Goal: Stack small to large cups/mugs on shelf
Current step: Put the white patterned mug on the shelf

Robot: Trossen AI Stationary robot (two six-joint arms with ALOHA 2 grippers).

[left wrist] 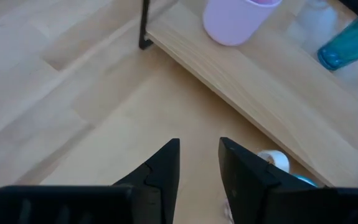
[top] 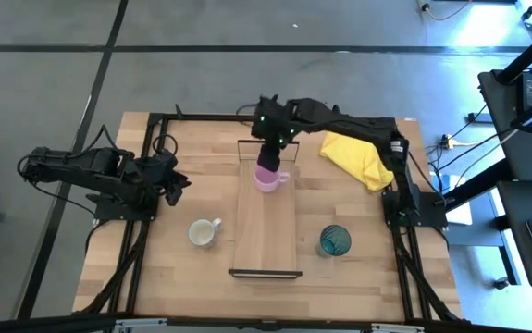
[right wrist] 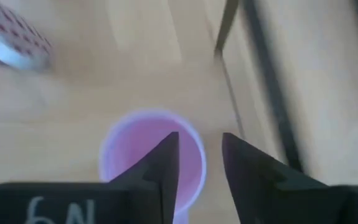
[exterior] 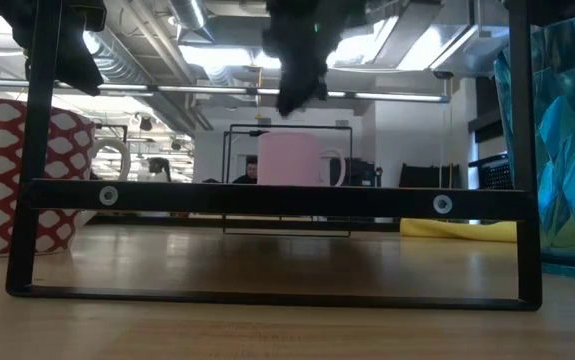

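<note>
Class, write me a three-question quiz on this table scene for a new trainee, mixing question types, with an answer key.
1. True or false: the pink mug stands on the shelf.
2. Which gripper hangs above the pink mug? A) left gripper B) right gripper
3. Fill in: the teal cup stands on the ______, not on the shelf.

Key
1. True. It stands near the shelf's far end.
2. B. The right gripper is over the mug with its fingers apart and not closed on it; the left gripper waits at the table's left side.
3. Table. The white mug also stands there, on the shelf's other side.
</note>
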